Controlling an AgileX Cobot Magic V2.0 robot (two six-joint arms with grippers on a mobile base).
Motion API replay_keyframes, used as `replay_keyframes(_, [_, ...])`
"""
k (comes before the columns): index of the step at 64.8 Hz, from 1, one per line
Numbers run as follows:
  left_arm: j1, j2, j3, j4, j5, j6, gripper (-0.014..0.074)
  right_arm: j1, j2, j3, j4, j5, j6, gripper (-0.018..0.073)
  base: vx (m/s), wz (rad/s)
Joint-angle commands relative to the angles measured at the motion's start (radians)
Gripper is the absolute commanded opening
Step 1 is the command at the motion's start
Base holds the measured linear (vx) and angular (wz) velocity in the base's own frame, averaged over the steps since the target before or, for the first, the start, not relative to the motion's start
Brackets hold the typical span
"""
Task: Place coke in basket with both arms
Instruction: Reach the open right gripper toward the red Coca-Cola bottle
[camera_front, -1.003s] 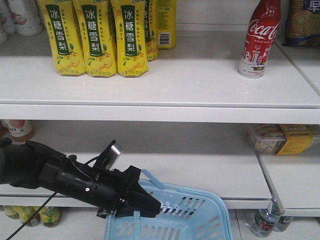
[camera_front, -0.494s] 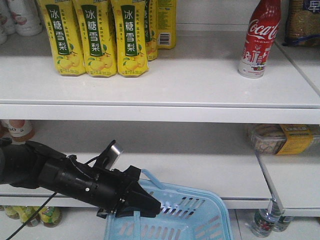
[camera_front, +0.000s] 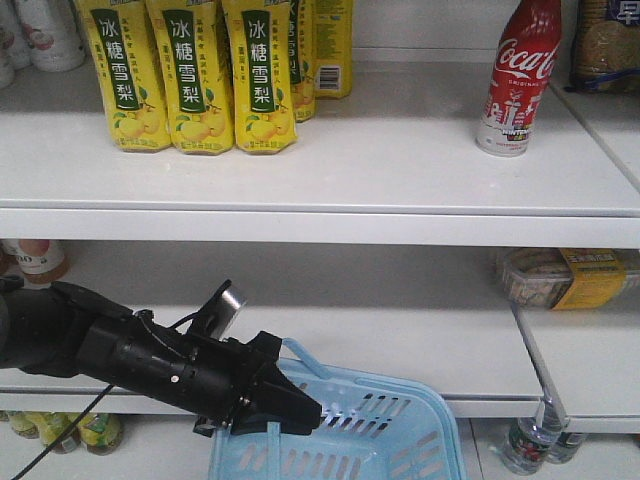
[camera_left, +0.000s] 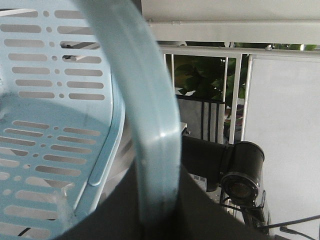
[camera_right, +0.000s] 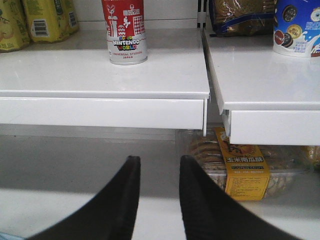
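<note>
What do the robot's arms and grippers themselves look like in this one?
Left arm is matte black and chunky, with small pale dots on its casing, a round silvery disc mounted on top and a thin black cable trailing below. Left gripper: a black tapering pincer. Right gripper: two smooth, curved black fingers, no markings.

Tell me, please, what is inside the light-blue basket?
Only its slotted walls show; no bottle is seen in the basket. The left tool, shut on the handle, covers its far left corner, and the bottom is cut off by the frame.
</note>
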Motion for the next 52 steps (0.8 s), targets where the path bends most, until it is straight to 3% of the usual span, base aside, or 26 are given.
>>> replay_keyframes(1, [-0.003,-0.051,-0.022,-0.078,0.059,0.013,-0.0006,-0.001,0.013,-0.034,-0.005,-0.076,-0.011,0.0292,0.00,0.00])
replay_keyframes(33, [-0.003,-0.051,-0.022,-0.078,0.059,0.013,-0.0006,-0.001,0.013,-0.034,-0.010,-0.093,-0.016,0.0559,0.00,0.00])
replay_keyframes(52, [-0.003,-0.051,-0.022,-0.078,0.059,0.013,-0.0006,-0.001,0.017,-0.034,-0.005,-0.157,-0.057,0.0592,0.00,0.00])
